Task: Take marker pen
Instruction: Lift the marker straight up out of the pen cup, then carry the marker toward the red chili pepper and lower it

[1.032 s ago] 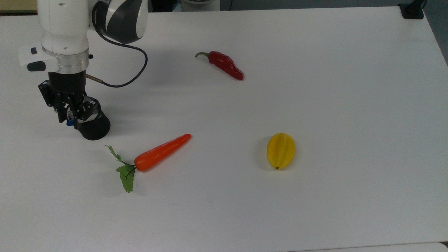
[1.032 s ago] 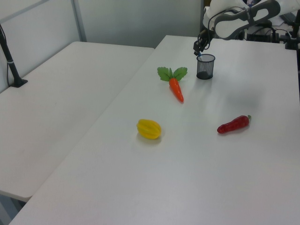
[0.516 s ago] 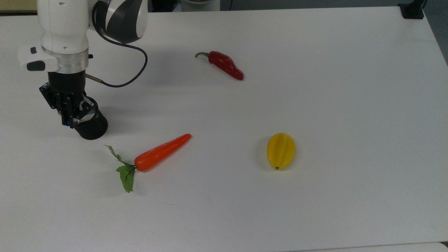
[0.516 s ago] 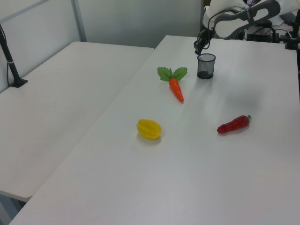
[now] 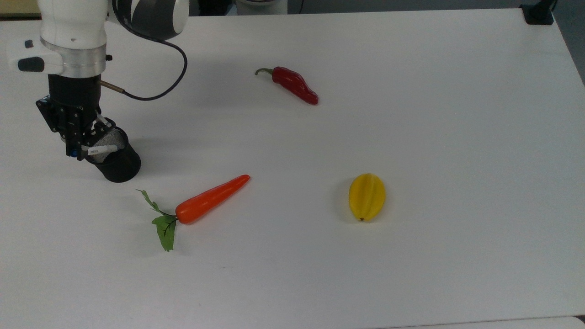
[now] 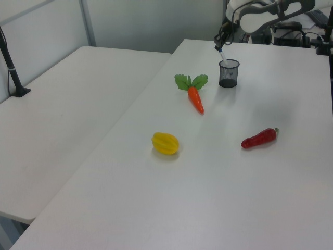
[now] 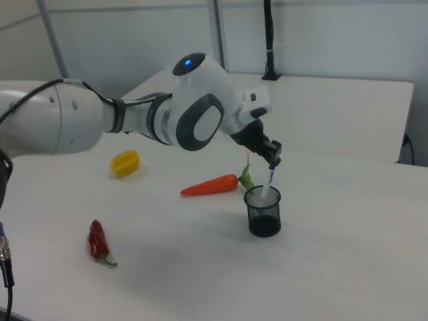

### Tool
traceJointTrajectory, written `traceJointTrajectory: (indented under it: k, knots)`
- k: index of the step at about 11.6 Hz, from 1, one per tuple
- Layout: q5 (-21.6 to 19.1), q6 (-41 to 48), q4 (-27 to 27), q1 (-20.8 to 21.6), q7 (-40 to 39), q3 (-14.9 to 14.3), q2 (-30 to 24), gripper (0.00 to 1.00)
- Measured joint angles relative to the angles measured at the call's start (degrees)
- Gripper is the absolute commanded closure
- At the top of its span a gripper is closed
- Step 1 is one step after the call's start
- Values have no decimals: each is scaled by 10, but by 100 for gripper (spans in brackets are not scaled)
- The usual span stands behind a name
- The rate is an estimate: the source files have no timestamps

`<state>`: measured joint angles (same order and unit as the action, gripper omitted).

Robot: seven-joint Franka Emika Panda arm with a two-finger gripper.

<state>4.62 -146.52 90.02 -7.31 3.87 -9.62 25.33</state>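
Note:
The marker pen [image 7: 269,180] is a slim white barrel with a blue top, and my gripper [image 7: 273,158] is shut on that blue end. It hangs tilted, its lower end still inside the rim of a black mesh cup [image 7: 263,212]. In the top view the gripper [image 5: 77,147] is at the far left, with the marker pen [image 5: 103,148] slanting over the cup [image 5: 118,164]. In the left view the gripper [image 6: 218,44] holds the marker pen [image 6: 222,54] above the cup [image 6: 228,74].
An orange carrot [image 5: 211,199] with green leaves lies just to the top view's right of the cup. A red chilli [image 5: 295,85] lies farther back and a yellow starfruit [image 5: 367,196] to the right. The white table [image 5: 457,114] is bare beyond them.
My gripper has risen and shifted toward the top view's left, drawing the marker pen partway out of the cup, so its white barrel now shows. The cup stayed put.

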Motion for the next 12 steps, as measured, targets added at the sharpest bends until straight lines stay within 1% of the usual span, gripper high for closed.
traceJointTrajectory:
  k: [6,8,10,12]
  knots:
    - [-2,3,-2,-3,1,0,-76,87]
    - [-8,46,-2,2,1,5,-92,87]
    - [-13,110,-2,19,1,13,-103,87]
    - [-13,194,-1,39,1,28,-110,87]
